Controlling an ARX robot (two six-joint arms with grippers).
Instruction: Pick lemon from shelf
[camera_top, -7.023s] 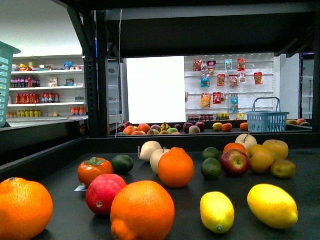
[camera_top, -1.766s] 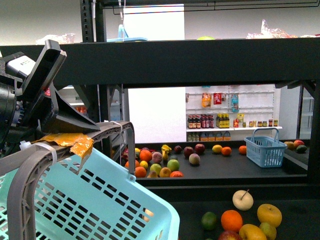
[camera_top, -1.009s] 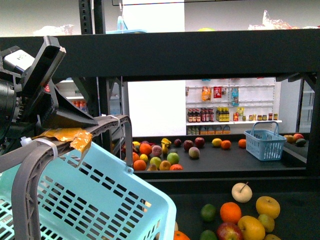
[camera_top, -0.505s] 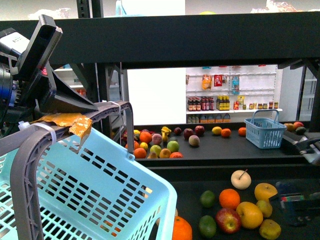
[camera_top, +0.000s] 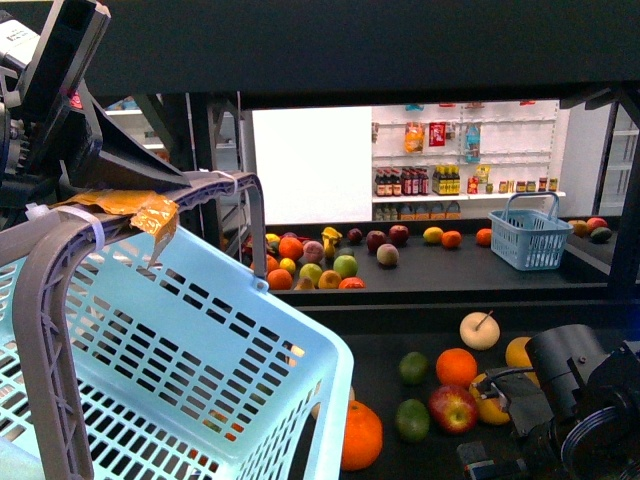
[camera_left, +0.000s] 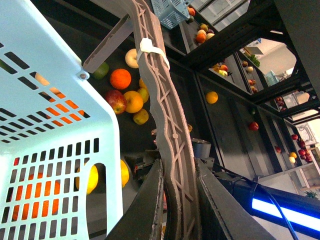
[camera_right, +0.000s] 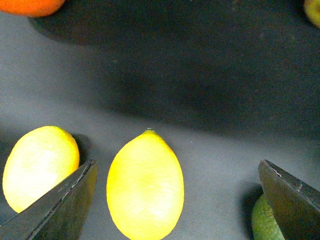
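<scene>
I could read no writing anywhere; labels on the far wall bottles (camera_top: 415, 182) were too small.

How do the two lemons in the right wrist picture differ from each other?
The middle lemon lies in the open gap of the right end effector; the side lemon lies outside it, partly hidden by one finger. The middle lemon shows a pointed tip; the side lemon shows only a rounded end. The middle lemon looks slightly greener yellow, the side lemon more golden. Both are smooth, yellow and rest apart on the shelf deck.
</scene>
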